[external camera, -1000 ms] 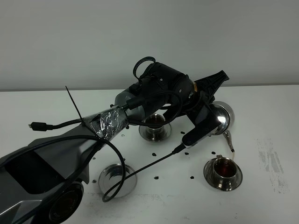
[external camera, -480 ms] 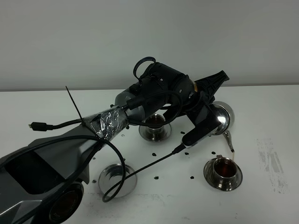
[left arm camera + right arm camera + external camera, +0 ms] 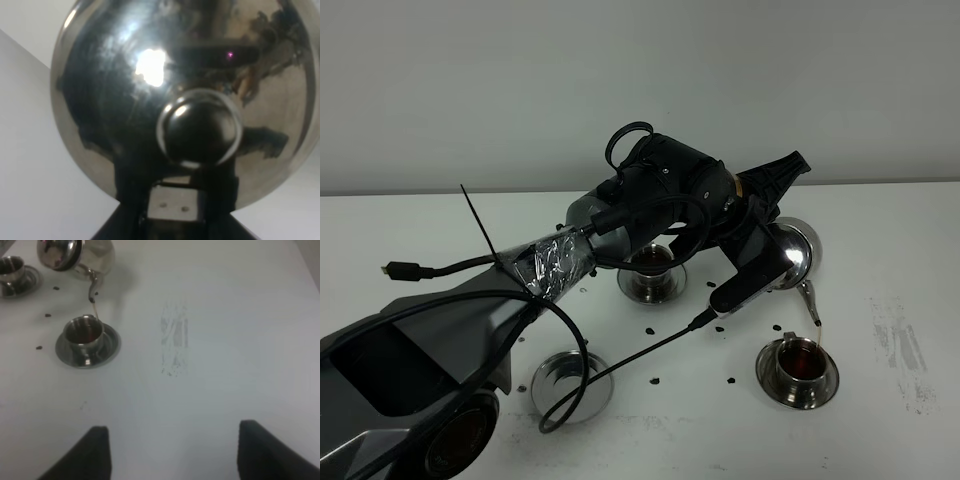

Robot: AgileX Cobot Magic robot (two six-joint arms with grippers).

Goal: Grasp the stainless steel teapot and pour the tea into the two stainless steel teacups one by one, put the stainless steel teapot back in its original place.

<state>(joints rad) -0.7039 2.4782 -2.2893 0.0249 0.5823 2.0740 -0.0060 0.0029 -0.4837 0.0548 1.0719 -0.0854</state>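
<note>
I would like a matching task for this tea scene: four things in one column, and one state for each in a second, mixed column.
Things:
1. teapot
2. front cup
3. back cup
4. bare saucer

States:
a. carries nothing
b. partly hidden behind the arm
c. tilted in the left claw, pouring
d. receiving a thin brown stream

Pairs: 1-c, 2-d, 3-b, 4-a

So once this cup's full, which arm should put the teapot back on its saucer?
Left. Its gripper is already shut on the teapot, pouring into the near teacup. The empty saucer lies on the left side too. The right gripper hangs open and apart.
</note>
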